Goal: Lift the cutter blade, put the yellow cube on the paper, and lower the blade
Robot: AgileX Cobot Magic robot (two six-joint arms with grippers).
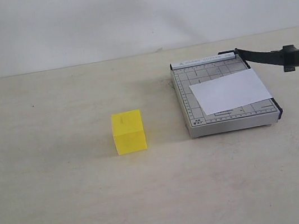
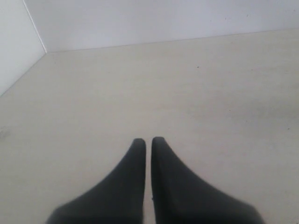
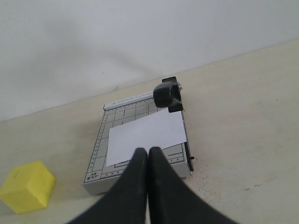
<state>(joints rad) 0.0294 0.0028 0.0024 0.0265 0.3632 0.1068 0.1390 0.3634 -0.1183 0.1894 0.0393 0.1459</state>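
Left gripper point(image 2: 148, 140): dark tapered fingers nearly touching, empty, over the bare matte table point(image 2: 210, 93). Right gripper point(image 3: 148, 150): fingers together, nothing held, facing the cutter.

Yellow cube point(image 1: 128, 131): matte, crisp-edged, on the table well left of the cutter base point(image 1: 189, 105); not yet placed.

Paper point(image 1: 230, 91): smooth white sheet, slightly skewed on the grey gridded board.

Cutter blade point(image 1: 277, 57): thin black arm with a rounded handle, apparently lifted.

Judgement: raising done; placing and lowering remain.

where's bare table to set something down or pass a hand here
Bare: the table left of the yellow cube, the gap between cube and cutter base, and the whole near strip before both. Crowded: the base's right edge, where the raised cutter blade juts out, with the paper on top.
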